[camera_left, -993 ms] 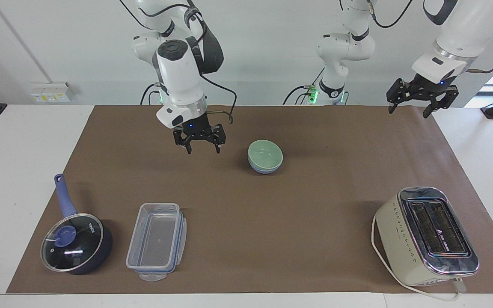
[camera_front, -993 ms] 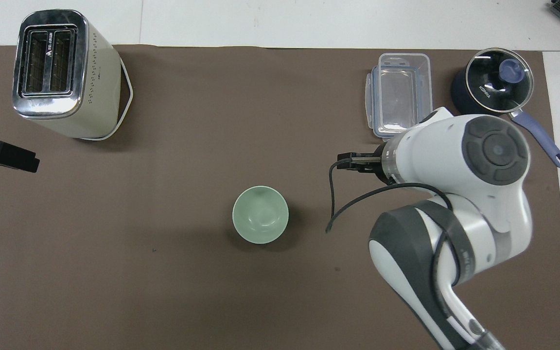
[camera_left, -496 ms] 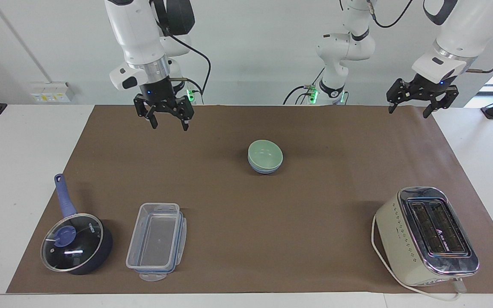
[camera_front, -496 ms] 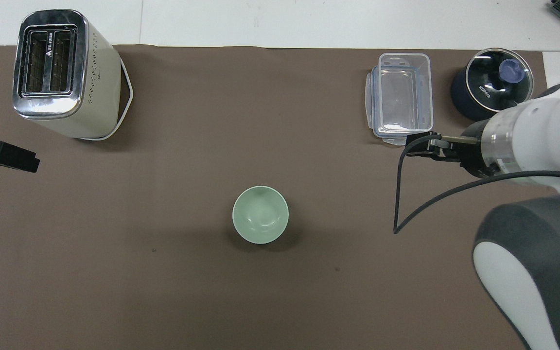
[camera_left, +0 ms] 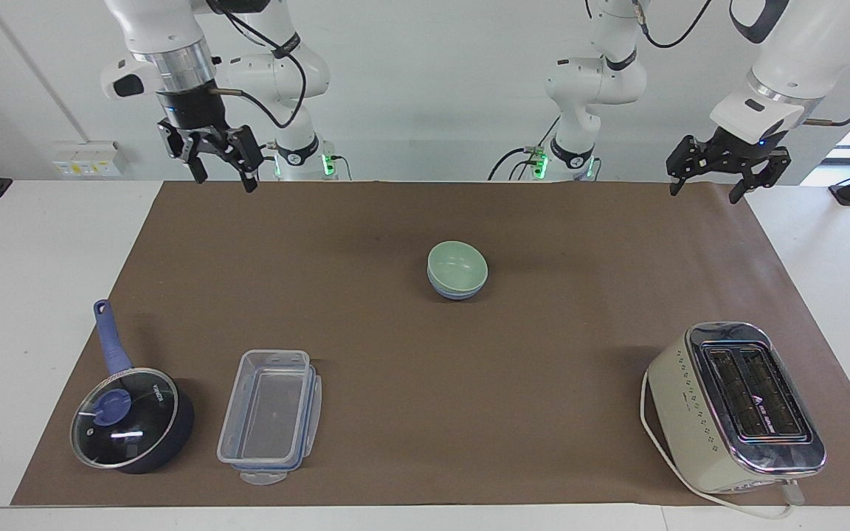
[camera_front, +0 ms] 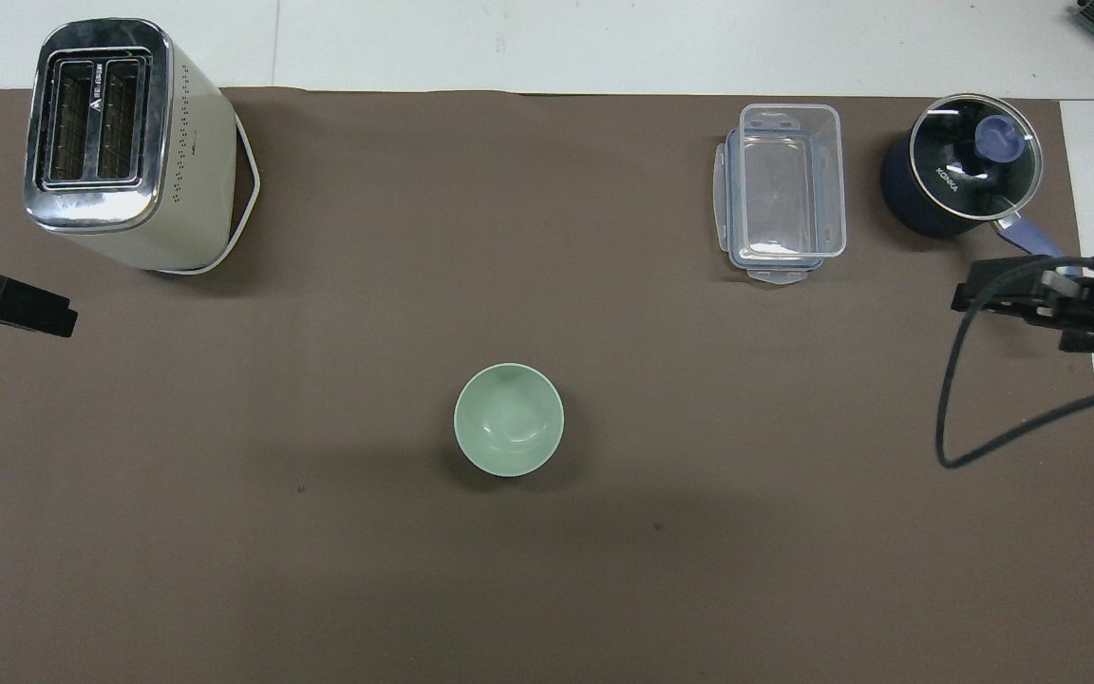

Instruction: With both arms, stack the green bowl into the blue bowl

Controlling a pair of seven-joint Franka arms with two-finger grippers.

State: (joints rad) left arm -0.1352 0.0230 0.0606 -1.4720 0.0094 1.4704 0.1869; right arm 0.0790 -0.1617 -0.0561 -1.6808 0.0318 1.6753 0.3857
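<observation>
Overhead, green bowl [camera_front: 509,419] hides blue bowl [camera_left: 457,292] beneath it.

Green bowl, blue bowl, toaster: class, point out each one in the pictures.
green bowl [camera_left: 457,264], facing view, inner hollow.
blue bowl [camera_left: 454,293], facing view, outer wall beneath the green bowl.
toaster [camera_front: 184,180], overhead view, cream side wall.

This is a robotics lab dressed with kitchen goods. Two white jointed arms [camera_left: 595,81] stand bolted at the edge of a white desk [camera_left: 34,243] covered by a brown mat [camera_left: 543,369], with loose cables and green status lights at their bases. A bare white wall carries a socket strip [camera_left: 85,158], and a toaster [camera_left: 735,405], saucepan [camera_left: 133,420] and plastic container [camera_left: 270,417] sit as props.
</observation>
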